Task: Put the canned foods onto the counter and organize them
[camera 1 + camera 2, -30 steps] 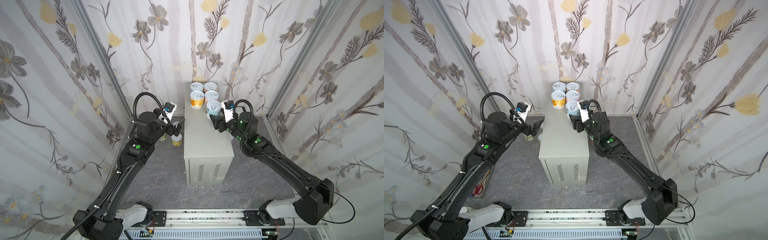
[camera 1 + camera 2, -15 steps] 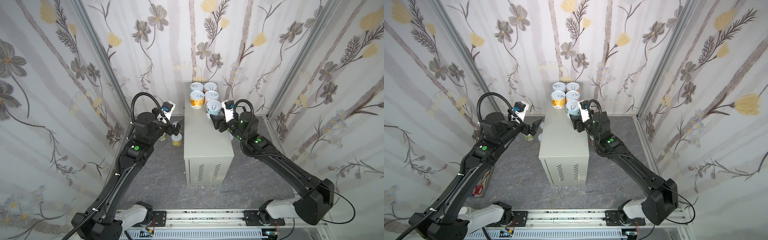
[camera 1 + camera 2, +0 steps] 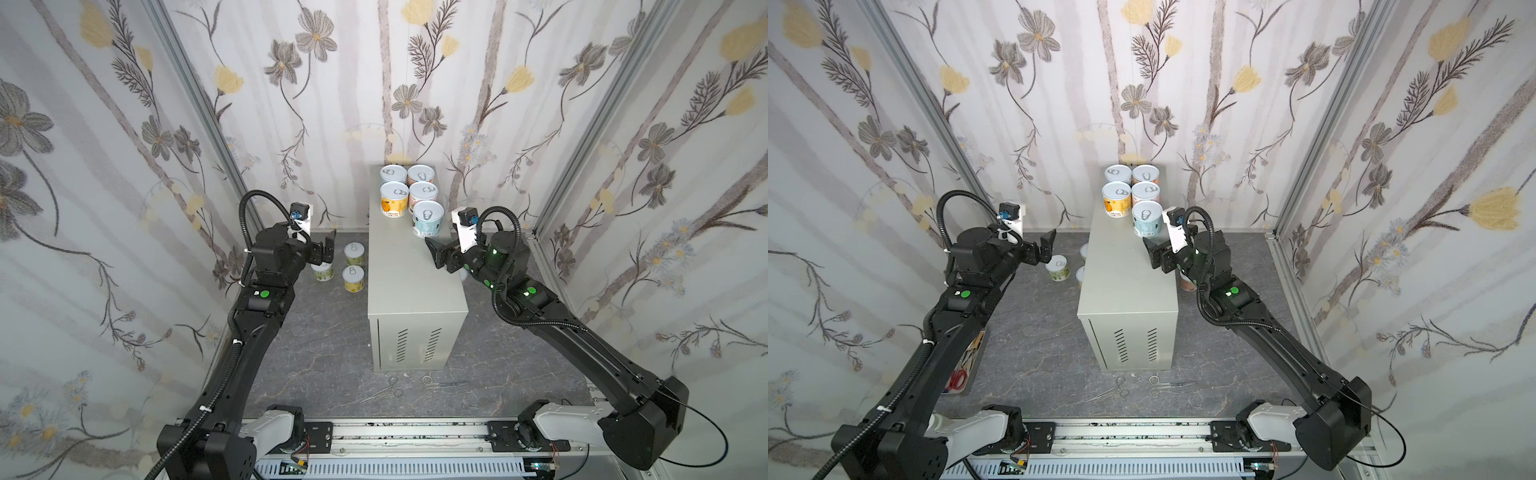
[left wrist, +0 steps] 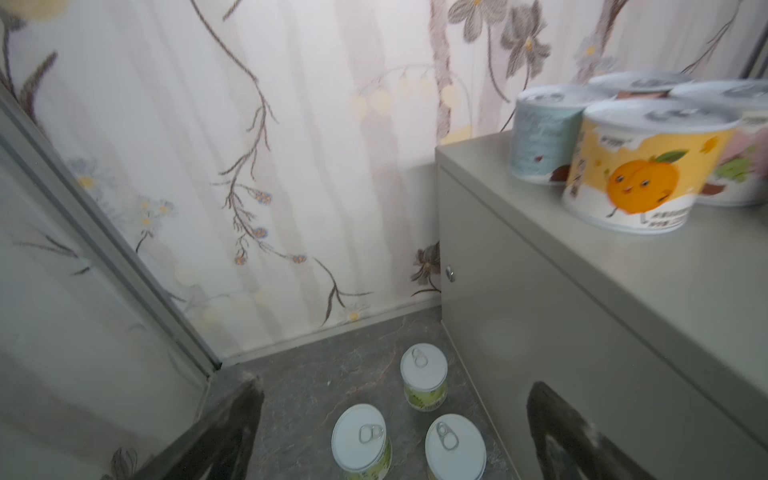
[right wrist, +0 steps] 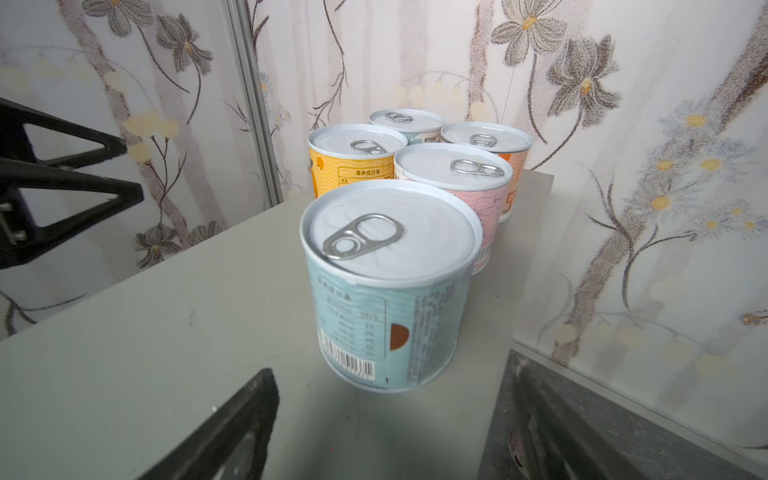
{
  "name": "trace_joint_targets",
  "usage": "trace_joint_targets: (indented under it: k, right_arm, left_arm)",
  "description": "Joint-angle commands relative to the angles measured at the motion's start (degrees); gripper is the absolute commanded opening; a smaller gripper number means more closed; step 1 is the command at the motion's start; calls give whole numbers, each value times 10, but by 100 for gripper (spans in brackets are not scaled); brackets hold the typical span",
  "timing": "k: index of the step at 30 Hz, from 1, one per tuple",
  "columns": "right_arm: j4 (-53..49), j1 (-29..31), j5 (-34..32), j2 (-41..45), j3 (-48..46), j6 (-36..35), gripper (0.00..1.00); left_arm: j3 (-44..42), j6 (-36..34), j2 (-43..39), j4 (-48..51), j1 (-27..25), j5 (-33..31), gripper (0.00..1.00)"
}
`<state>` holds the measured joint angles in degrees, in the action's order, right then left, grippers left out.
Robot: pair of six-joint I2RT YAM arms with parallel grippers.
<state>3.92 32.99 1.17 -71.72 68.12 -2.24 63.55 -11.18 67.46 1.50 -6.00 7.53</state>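
Observation:
Five canned foods stand grouped at the back of the counter [image 3: 415, 274]. Nearest is a light-blue can [image 3: 428, 218], behind it an orange one [image 3: 394, 199] and a pink one [image 3: 423, 194]. My right gripper [image 3: 435, 254] is open just in front of the light-blue can [image 5: 386, 291]; the can stands free beyond the fingers [image 5: 232, 428]. Three yellow-green cans [image 3: 354, 253] [image 3: 353, 278] [image 3: 323, 272] stand on the floor left of the counter. My left gripper [image 3: 328, 251] hangs open above them [image 4: 361, 440], holding nothing.
One more can [image 3: 1187, 282] sits on the floor right of the counter, partly under my right arm. Scissors and forceps [image 3: 390, 388] lie on the floor in front of the counter. A bin of tools [image 3: 963, 370] stands at the left. Flowered walls close in on three sides.
My right gripper has opened and let go of the light-blue can, which now stands on the counter. My left gripper has shifted slightly to the left, still open.

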Motion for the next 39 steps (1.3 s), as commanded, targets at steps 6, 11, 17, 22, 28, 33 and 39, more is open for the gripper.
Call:
trace_joint_targets:
  k: [6,11,17,22,28,33,39]
  right_arm:
    - [-31,-18,-1,71,-33,-17,92]
    - [-47,-51,-14,106,-56,-4,93]
    - [-32,-79,-12,138,-89,3,93]
    - [-12,-104,10,146,-101,14,93]
    - [-11,-117,30,135,-100,14,93]
    - [3,-123,33,120,-106,16,93]
    - [22,-128,42,96,-104,19,92]
  left_arm:
    - [-65,40,102,-105,69,-40,100]
    - [-12,66,198,-73,76,-35,100]
    - [15,107,285,-104,81,-20,100]
    - [47,126,366,-106,81,-15,100]
    - [66,151,438,-112,81,-1,100]
    - [74,161,468,-118,80,17,100]
    - [94,150,484,-103,77,31,100]
